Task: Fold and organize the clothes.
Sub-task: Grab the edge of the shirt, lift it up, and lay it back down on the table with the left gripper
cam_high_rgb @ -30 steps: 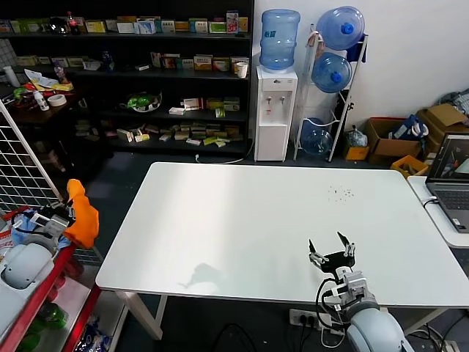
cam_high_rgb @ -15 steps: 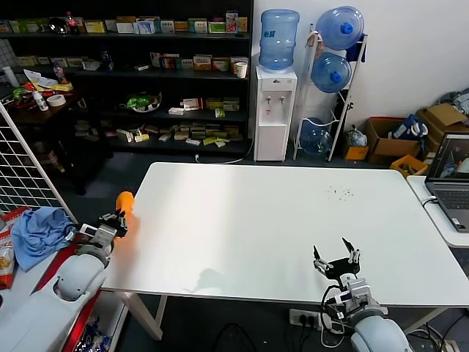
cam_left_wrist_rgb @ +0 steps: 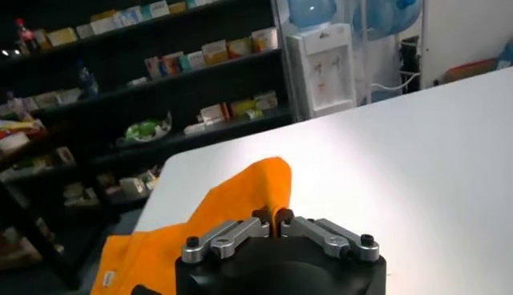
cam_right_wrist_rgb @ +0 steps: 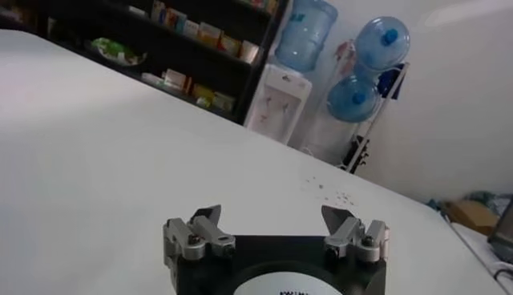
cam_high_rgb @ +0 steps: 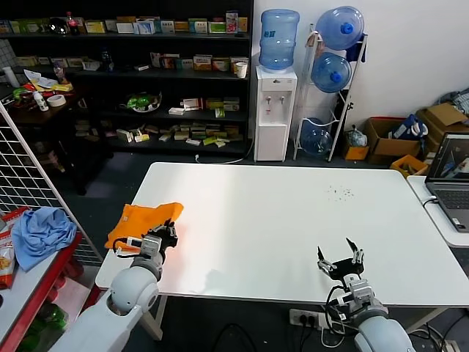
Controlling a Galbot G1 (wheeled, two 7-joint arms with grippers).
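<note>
A large white surface [cam_high_rgb: 293, 220] fills the middle of the room, bare across most of its top apart from a scatter of small dark specks [cam_high_rgb: 340, 193] toward the far right. Behind it stand dark shelves [cam_high_rgb: 139, 81] crowded with boxed goods, a white water dispenser [cam_high_rgb: 275, 110] with a blue bottle on top, and a rack of spare blue water bottles [cam_high_rgb: 333, 59] against the wall. Cardboard boxes [cam_high_rgb: 399, 139] sit on the floor at the right, and a laptop [cam_high_rgb: 451, 180] rests on a neighbouring desk. At the left, a light blue cloth [cam_high_rgb: 40, 231] lies on a red cart beside a wire grid panel.

The orange T-shirt [cam_high_rgb: 143, 220] hangs bunched at the surface's near left corner, partly over the edge. The left claw [cam_high_rgb: 163, 236] is clenched on the shirt's fabric there. The right claw [cam_high_rgb: 338, 260] hovers released over the near right part of the surface, its fingers spread wide, well apart from the shirt.

The left wrist view shows what the head view cannot (the grip itself): the left claw's [cam_left_wrist_rgb: 275, 218] fingertips pressed together with orange T-shirt [cam_left_wrist_rgb: 216, 208] fabric pinched between them, the cloth trailing away over the corner. The right wrist view shows the right claw's [cam_right_wrist_rgb: 276, 220] fingers parted over bare white surface [cam_right_wrist_rgb: 104, 136].
</note>
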